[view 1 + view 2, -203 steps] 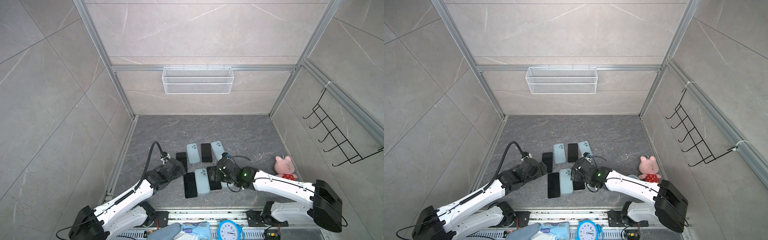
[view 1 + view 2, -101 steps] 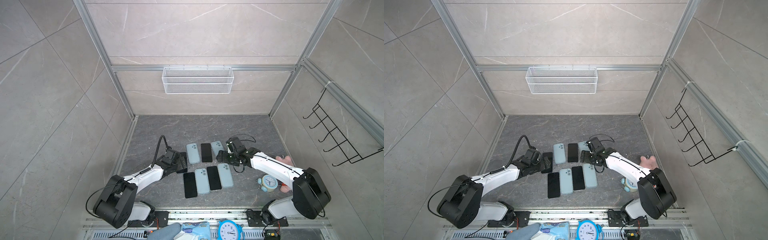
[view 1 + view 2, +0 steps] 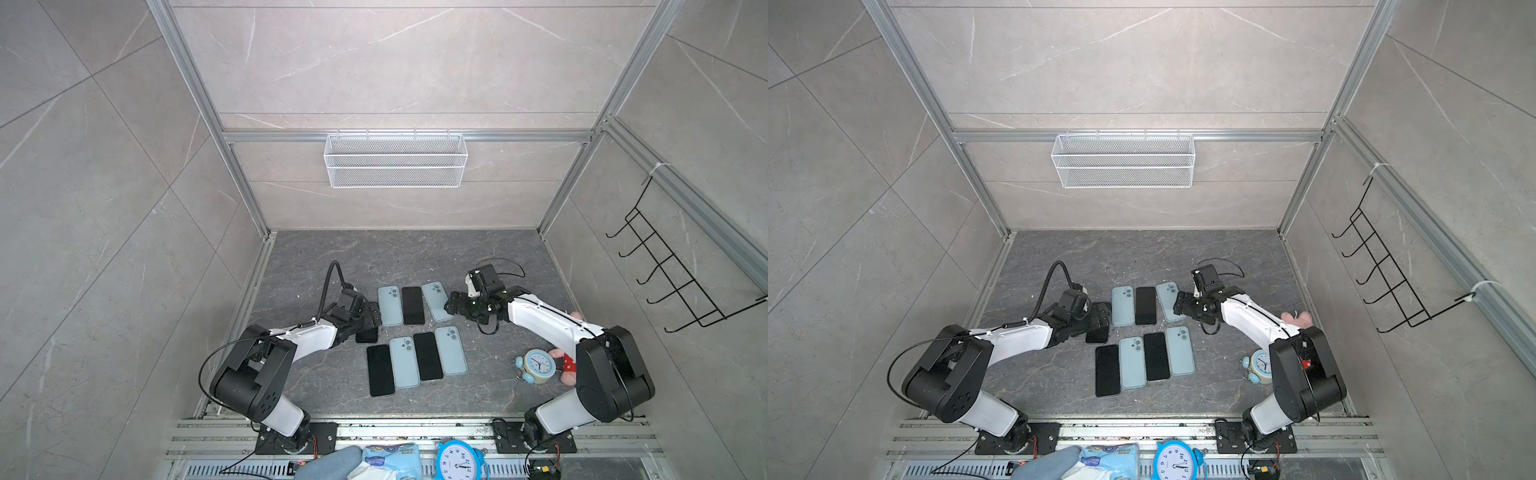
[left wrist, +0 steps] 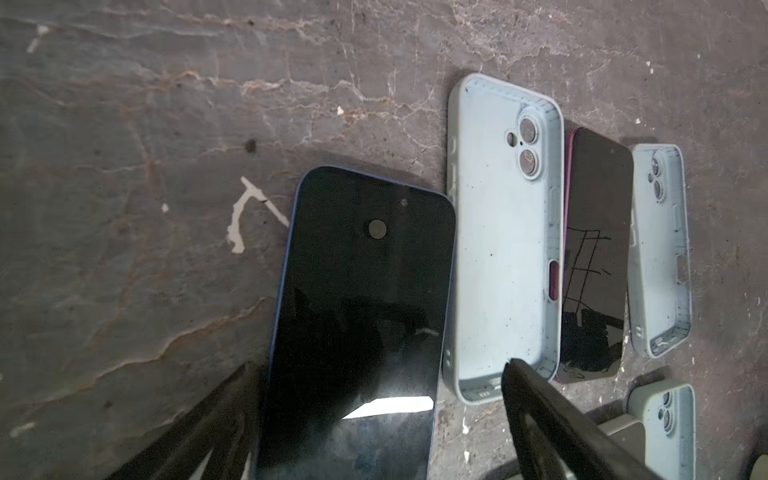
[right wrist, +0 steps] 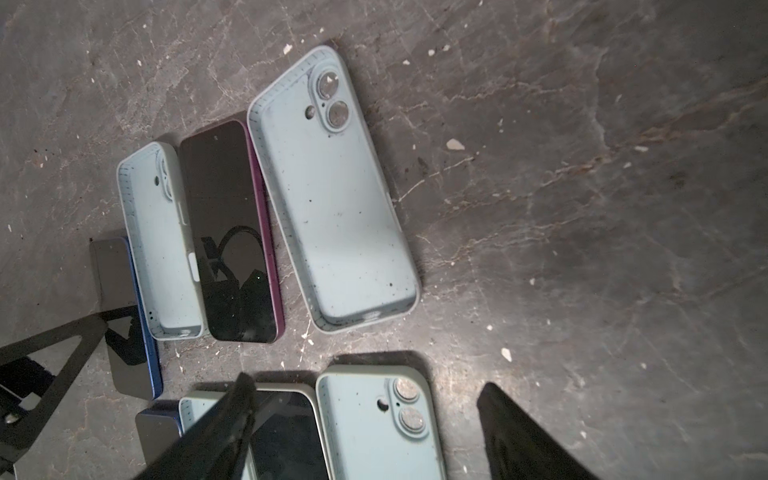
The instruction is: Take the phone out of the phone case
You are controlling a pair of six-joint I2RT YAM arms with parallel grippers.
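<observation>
Left claw (image 4: 378,363) gapes astride a blue-edged phone (image 4: 361,299), bare on the grey-veined bench (image 3: 332,257), tiled walls (image 3: 124,208) round; an empty phone case (image 4: 503,249) lies just beside it; right claw (image 5: 365,382) gapes too, its arm (image 3: 548,324) half-hiding, I think, a pink toy (image 3: 1298,319).

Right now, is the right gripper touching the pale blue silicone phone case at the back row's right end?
Apart. In the right wrist view, bare floor separates the right gripper from the pale blue silicone phone case.
</observation>
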